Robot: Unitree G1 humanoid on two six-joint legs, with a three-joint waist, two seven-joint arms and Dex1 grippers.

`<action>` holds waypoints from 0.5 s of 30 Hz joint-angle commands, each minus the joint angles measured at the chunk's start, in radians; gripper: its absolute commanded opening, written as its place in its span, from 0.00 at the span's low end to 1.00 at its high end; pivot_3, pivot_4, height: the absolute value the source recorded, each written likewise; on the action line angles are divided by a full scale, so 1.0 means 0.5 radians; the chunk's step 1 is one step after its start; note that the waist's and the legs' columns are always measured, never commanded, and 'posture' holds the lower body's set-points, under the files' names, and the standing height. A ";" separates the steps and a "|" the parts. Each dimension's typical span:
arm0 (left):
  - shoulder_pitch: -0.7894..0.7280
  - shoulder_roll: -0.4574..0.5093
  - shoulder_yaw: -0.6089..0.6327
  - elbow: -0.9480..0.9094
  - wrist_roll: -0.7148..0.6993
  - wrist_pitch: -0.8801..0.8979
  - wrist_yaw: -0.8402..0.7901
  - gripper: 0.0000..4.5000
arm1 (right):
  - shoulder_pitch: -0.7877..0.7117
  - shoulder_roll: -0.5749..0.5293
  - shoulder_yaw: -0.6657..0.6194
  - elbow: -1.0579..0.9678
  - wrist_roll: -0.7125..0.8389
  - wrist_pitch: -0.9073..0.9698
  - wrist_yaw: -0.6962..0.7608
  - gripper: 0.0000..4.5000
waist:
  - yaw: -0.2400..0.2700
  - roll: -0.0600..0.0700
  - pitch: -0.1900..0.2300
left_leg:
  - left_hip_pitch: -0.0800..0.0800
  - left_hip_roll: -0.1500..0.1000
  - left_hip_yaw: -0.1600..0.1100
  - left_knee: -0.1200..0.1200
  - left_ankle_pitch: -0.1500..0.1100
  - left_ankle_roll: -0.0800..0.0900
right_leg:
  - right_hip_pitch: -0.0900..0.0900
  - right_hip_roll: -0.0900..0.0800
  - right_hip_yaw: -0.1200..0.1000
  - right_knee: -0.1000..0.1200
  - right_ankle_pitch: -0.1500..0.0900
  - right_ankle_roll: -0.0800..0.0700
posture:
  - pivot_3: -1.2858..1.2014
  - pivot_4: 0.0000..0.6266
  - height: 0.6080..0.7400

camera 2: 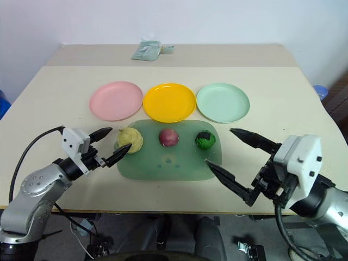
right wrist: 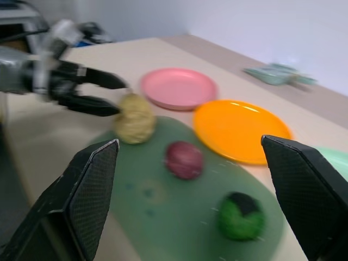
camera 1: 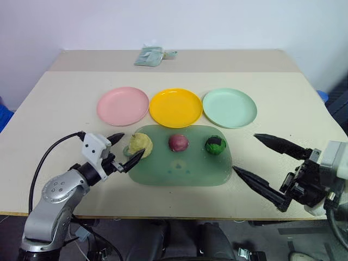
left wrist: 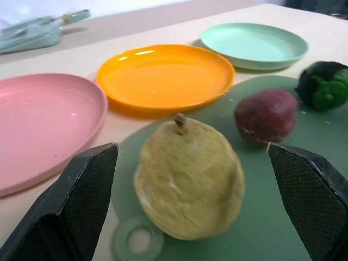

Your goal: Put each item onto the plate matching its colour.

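Three plates stand in a row on the table: pink (camera 1: 123, 105), yellow (camera 1: 175, 107) and mint green (camera 1: 229, 107). In front of them, on a translucent green tray (camera 1: 182, 171), lie a lumpy pale yellow item (camera 1: 141, 144), a dark maroon item (camera 1: 178, 143) and a green-and-black item (camera 1: 215, 145). My left gripper (camera 1: 134, 143) is open, level with the yellow item, one finger on each side of its left end with gaps showing in the left wrist view. My right gripper (camera 1: 244, 152) is open wide just right of the tray, holding nothing.
A folded pale green packet (camera 1: 152, 55) lies at the table's far edge. The beige table (camera 1: 60, 114) has bare room to the left and right of the plates and tray. Its front edge runs just under both arms.
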 commanded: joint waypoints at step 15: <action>0.060 -0.067 -0.027 0.072 0.092 -0.175 -0.052 1.00 | 0.544 -0.527 0.276 -0.051 -0.349 -1.028 -0.288 0.95 | 0.002 -0.001 0.000 | 0.002 0.000 0.000 0.003 0.000 0.000 | 0.004 0.000 0.000 0.000 0.000 -0.002 | 0.52 0.24 1.00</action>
